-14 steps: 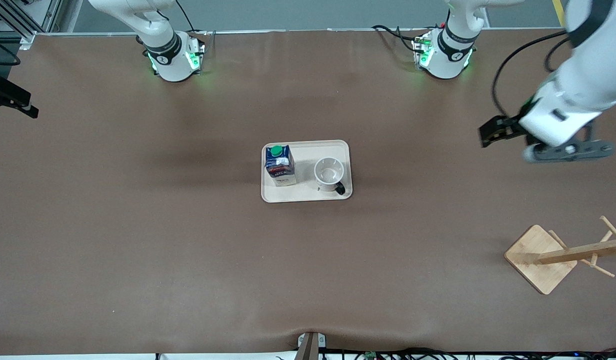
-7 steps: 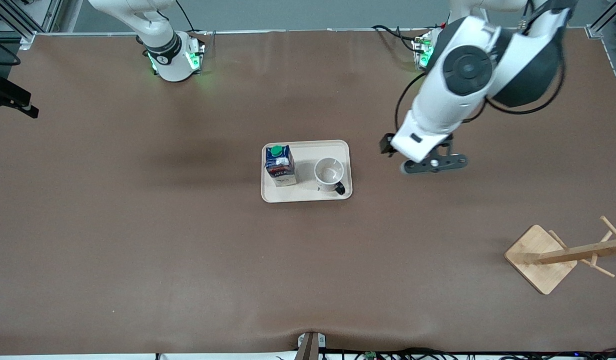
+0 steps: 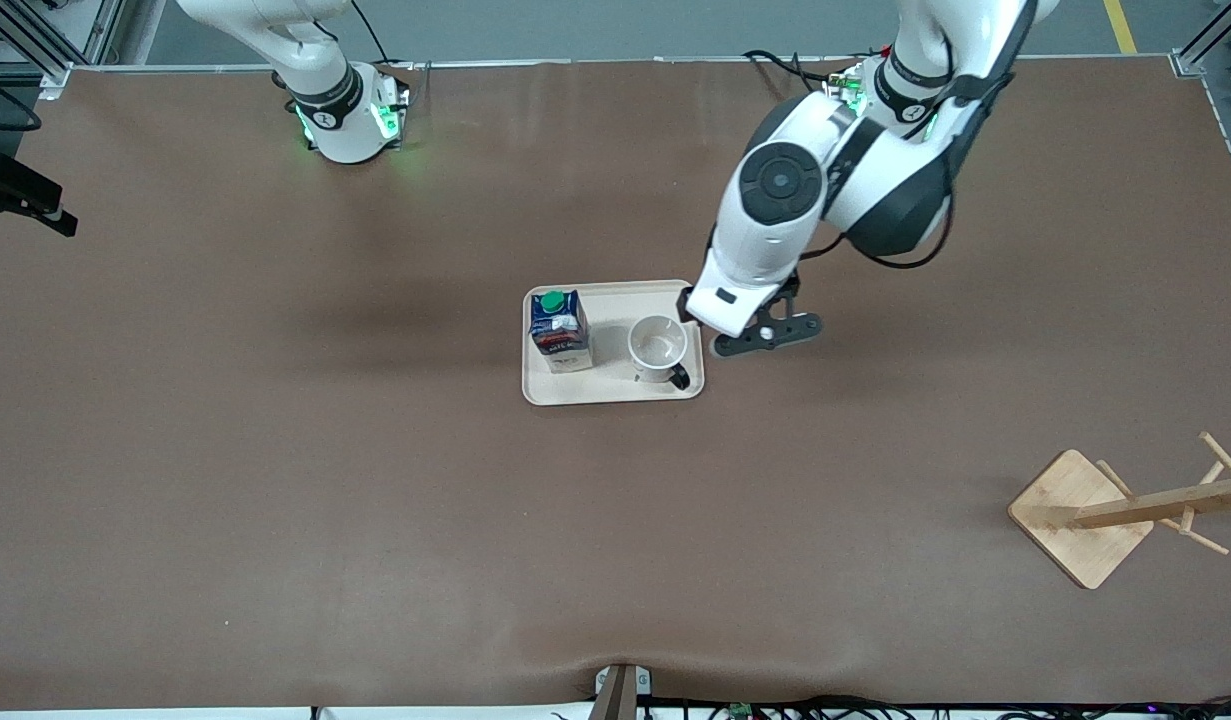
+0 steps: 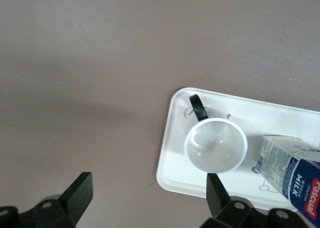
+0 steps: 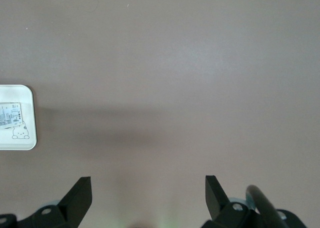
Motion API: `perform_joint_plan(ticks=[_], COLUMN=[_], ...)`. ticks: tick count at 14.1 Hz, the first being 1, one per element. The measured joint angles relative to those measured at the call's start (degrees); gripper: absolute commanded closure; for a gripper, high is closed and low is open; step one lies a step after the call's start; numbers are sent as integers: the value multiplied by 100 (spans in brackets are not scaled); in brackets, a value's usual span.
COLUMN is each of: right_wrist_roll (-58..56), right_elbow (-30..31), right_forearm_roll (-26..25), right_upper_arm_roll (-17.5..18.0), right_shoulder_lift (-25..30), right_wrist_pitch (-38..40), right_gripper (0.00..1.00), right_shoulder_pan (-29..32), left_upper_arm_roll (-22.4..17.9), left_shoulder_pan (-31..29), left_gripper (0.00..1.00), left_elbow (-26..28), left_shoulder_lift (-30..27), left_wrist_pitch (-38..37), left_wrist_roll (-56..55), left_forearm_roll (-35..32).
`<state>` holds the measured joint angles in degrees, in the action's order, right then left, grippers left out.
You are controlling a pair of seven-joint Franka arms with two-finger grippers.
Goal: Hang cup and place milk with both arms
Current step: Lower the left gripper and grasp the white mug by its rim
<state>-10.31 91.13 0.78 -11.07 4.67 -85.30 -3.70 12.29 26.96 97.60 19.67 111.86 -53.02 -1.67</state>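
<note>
Closest to the front camera, near the counter's front edge toward the left arm's end, a wooden cup rack (image 3: 1125,510) stood on its square base, its pegs bare. At the middle of the counter (image 3: 375,500) sat a cream tray (image 3: 615,392), well apart from every edge. On it the cup (image 3: 658,348) stood upright and open-mouthed at the end toward the left arm, its black handle (image 3: 679,377) pointing toward the front edge and the corner of the tray. Beside it on the same tray, toward the right arm's end, the milk (image 3: 559,330) stood upright with its green cap on top, a small gap between the two. The left tool (image 3: 720,330) hung over the tray's edge at the left arm's end, just beside the cup, and in the left wrist view its fingers (image 4: 80,193) were spread wide with nothing between them, the cup (image 4: 216,145) and the milk (image 4: 292,175) below them. The right arm waited near its base at the back edge; its tool showed at the edge of the front view, and the right wrist view showed the right tool (image 5: 145,198) released, fingers apart over bare counter, with a corner of the tray (image 5: 17,118) in sight.
</note>
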Motion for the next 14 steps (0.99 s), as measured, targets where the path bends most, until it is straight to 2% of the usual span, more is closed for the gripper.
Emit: perform_joint_plan(ticks=[3, 9, 14], right_wrist_roll=[0, -1, -1], right_elbow=[0, -19, -18], right_forearm_roll=[0, 2, -6], right_upper_arm_roll=[-1, 1, -16], right_shoulder_lift=[0, -8, -120], right_wrist_pitch=[0, -9, -6], right_gripper=[0, 0, 0], right_shoulder_pan=[0, 0, 11], left_upper_arm_roll=[2, 2, -42], left_shoulder_pan=[221, 628, 634], left_gripper=[0, 0, 0], left_elbow=[310, 390, 591], left_shoulder_lift=[55, 465, 781], left_wrist_pitch=[340, 938, 1630], left_wrist_roll=[-532, -1520, -2175], left_forearm_roll=[0, 0, -1])
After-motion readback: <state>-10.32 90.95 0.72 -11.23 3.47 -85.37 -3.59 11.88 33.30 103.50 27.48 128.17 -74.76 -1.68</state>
